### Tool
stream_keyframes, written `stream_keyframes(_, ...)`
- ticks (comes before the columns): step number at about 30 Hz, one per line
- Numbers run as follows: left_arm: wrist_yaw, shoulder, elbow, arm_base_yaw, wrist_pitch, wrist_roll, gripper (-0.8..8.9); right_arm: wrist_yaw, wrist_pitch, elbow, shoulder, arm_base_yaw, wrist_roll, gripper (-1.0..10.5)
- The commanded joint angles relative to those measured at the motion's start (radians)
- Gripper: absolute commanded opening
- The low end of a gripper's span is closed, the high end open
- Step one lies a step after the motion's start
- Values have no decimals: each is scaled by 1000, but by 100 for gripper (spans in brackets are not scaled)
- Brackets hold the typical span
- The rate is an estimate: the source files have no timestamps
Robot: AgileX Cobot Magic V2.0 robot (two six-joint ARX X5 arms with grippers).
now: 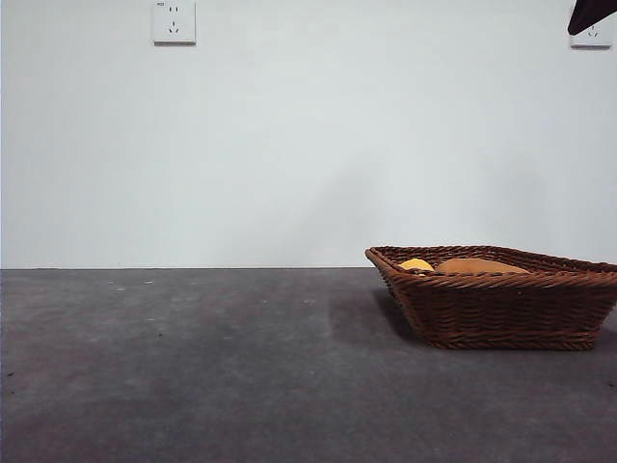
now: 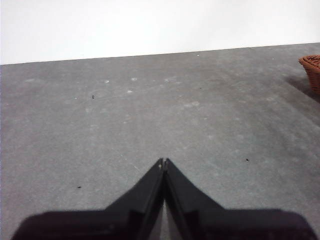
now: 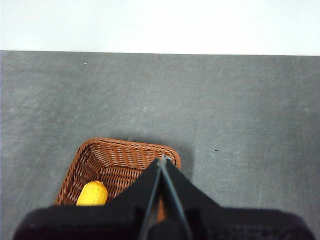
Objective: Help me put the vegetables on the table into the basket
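The brown wicker basket (image 1: pixel 501 282) stands on the grey table (image 1: pixel 193 367) at the right. Over its rim show the yellow end of the corn cob (image 1: pixel 416 263) and the brown potato (image 1: pixel 477 265). My right gripper (image 3: pixel 162 159) hangs shut and empty high above the basket (image 3: pixel 115 155), with the corn cob (image 3: pixel 92 194) lying inside below it. My left gripper (image 2: pixel 163 161) is shut and empty over bare table, and the basket's corner (image 2: pixel 312 70) lies far off to its side. Much of the basket's inside is hidden by the right jaws.
A black arm tip (image 1: pixel 590 13) shows at the top right corner of the front view. Two wall sockets (image 1: pixel 174 21) sit on the white wall behind. The table (image 2: pixel 150 110) carries small pale and dark specks.
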Motion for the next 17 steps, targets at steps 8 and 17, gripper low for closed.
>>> stream_keyframes(8,-3,4,-11,-2,4,11,-4,0,6,-6,7,0,7,2)
stream_keyframes(17,-3,13,-11,-2,4,11,-4,48,5,-8,8,-5,7,1)
